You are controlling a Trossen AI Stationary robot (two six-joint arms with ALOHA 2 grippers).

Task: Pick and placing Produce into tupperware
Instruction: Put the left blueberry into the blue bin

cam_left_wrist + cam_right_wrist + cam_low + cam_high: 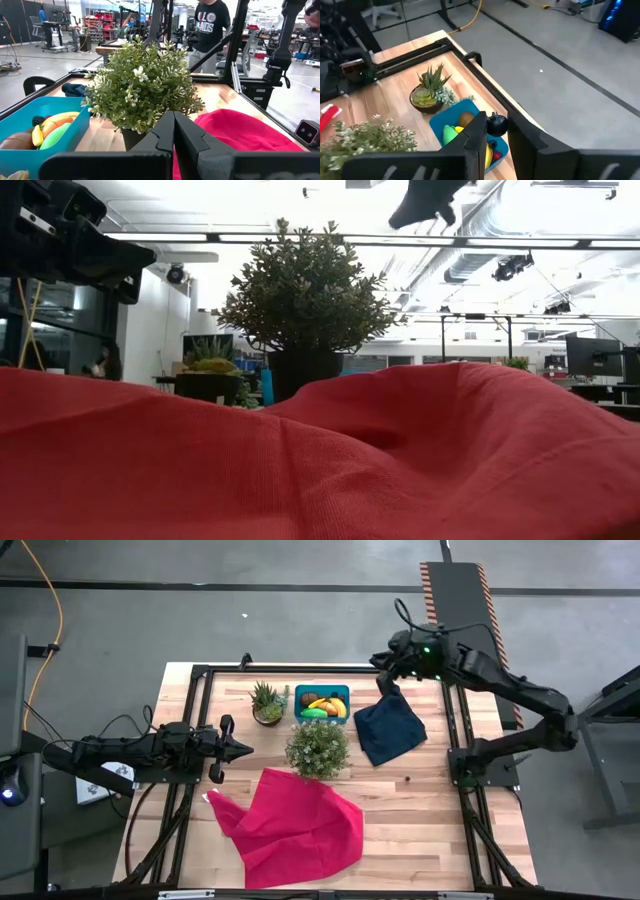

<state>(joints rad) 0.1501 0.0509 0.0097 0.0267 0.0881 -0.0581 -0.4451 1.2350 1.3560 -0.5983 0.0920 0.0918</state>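
Note:
The teal tupperware [322,702] stands at the far middle of the table and holds a yellow banana [337,707], orange pieces [322,700] and a green piece [313,712]. The right wrist view also shows the tub [440,126], a brown oval [466,119] and a red strawberry [493,145] in it. My right gripper [497,120] hangs just right of the tub in the high view [388,675], shut on a small dark round piece [496,125]. My left gripper [244,748] is shut and empty, left of the bushy plant [318,748]. My right gripper pinches the small dark round piece [496,125] by its two sides between its two fingers. The fingers slant down from the table's right side. The piece is lifted clear, over the tub's near corner as the wrist view shows it.
A succulent pot [268,704] stands left of the tub. A navy cloth [390,730] lies right of the tub, under my right arm. A red cloth [295,825] lies bunched at the near middle. A black frame [200,675] rims the table. A person [212,22] stands beyond the table.

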